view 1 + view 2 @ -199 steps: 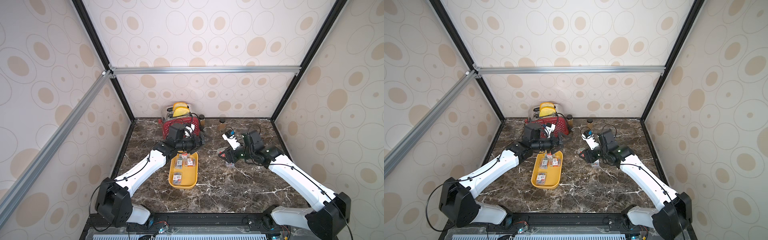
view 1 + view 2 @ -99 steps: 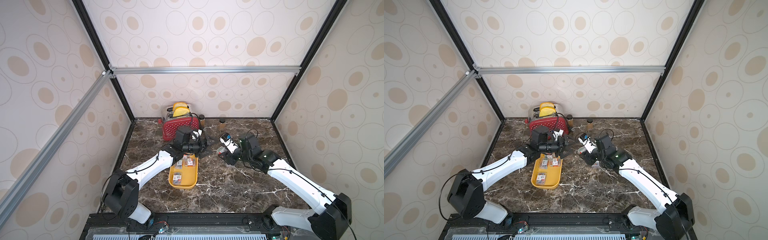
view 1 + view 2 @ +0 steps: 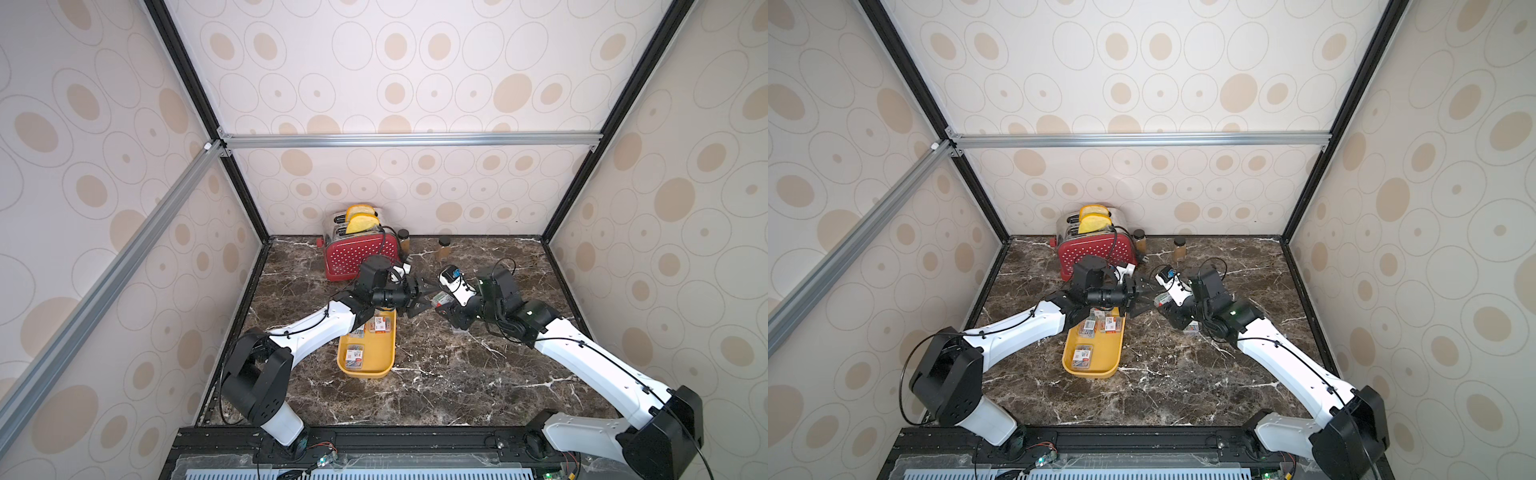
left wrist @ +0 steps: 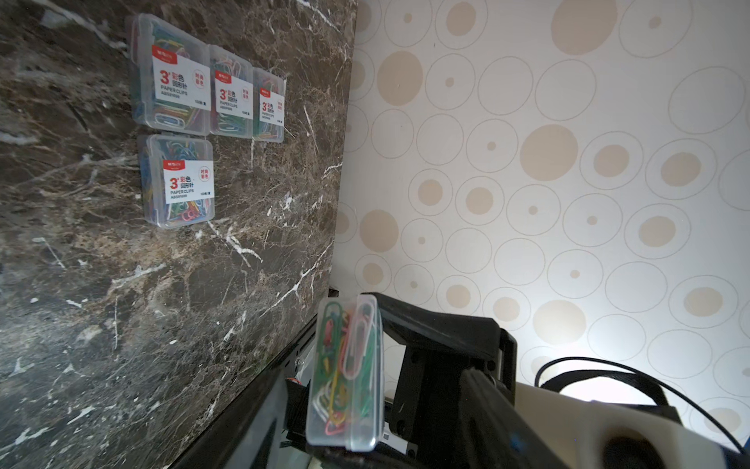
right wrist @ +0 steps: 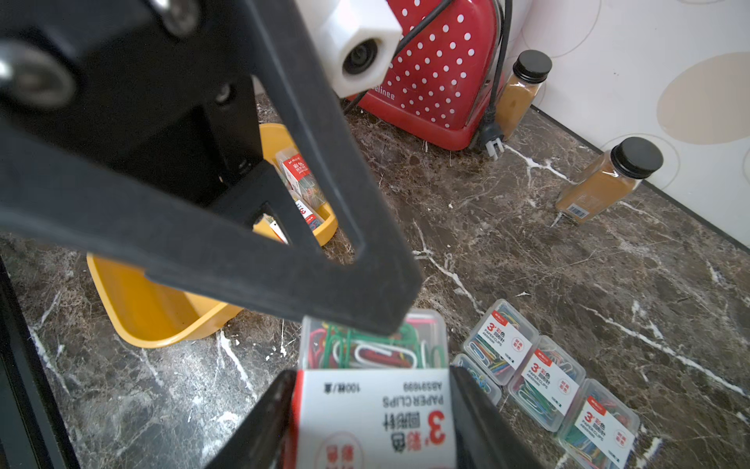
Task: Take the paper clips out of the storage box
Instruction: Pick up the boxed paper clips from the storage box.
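Observation:
The yellow storage box (image 3: 368, 372) (image 3: 1092, 372) lies on the marble with several cases of paper clips (image 3: 355, 355) (image 3: 1109, 324) still in it. My right gripper (image 3: 442, 301) (image 5: 372, 372) is shut on one case (image 3: 440, 298) (image 4: 345, 373) (image 5: 373, 406), holding it above the table by its long sides. My left gripper (image 3: 423, 297) (image 3: 1144, 298) meets it head-on, open. One finger (image 5: 345, 264) lies over the case's free end and the other is hidden beneath. Several more cases (image 4: 174, 77) (image 5: 546, 381) rest in a group on the marble under my right arm.
A red dotted toaster (image 3: 359, 255) with its plug (image 5: 491, 146) stands at the back, just behind my left wrist. Two brown bottles (image 3: 404, 241) (image 3: 444, 248) stand near the back wall. The box's far end (image 5: 284, 138) lies under my left gripper.
My left gripper swung right from above the storage box to the held case, and its jaws narrowed. My right gripper carried the case left to meet it.

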Available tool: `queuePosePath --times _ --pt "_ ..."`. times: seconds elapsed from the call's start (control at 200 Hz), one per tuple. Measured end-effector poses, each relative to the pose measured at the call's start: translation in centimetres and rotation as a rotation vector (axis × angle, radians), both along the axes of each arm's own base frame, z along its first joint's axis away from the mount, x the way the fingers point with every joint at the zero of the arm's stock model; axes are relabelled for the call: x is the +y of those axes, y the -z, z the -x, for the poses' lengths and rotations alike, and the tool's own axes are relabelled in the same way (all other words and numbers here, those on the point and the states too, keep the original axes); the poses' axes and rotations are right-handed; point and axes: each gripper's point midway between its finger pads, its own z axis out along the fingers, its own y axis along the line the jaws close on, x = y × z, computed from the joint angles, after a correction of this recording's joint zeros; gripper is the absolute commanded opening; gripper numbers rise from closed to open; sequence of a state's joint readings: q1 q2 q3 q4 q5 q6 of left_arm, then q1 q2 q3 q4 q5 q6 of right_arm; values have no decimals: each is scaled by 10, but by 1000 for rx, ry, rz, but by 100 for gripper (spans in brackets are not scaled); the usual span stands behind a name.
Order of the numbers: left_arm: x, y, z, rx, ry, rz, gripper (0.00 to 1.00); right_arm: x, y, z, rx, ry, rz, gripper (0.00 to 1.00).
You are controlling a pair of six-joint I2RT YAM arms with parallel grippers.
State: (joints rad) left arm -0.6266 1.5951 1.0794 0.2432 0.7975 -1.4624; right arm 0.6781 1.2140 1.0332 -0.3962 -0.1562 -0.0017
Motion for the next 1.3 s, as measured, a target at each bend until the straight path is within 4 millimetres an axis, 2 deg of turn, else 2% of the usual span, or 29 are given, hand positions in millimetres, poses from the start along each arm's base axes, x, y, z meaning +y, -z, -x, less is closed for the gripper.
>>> queuePosePath --times 0.075,0.19,0.446,0.651,0.921,0.972,1.017,1.097,1.147,1.302 --pt "-3 0 0 3 5 11 64 0 0 0 0 1 1 18" --pt "-5 -1 1 14 5 22 51 0 0 0 -1 3 0 18" --pt "-6 -1 2 17 9 42 50 2 -3 -3 -17 5 -10 19" --pt "-8 4 3 36 19 52 32 1 -5 -6 -28 15 -11 19" --pt "-10 6 3 38 32 58 17 0 -5 -7 -32 24 -8 23" --pt "-10 6 3 38 33 58 15 0 -5 -7 -32 24 -8 27" --pt "-10 6 3 35 35 58 14 0 -5 -7 -32 24 -8 35" --pt "-10 7 3 21 42 52 14 0 -4 -7 -29 24 -6 61" --pt "-10 7 4 6 53 43 14 0 -4 -6 -22 27 -6 73" --pt "-13 0 11 -99 137 11 14 -2 -4 -1 11 31 5 96"
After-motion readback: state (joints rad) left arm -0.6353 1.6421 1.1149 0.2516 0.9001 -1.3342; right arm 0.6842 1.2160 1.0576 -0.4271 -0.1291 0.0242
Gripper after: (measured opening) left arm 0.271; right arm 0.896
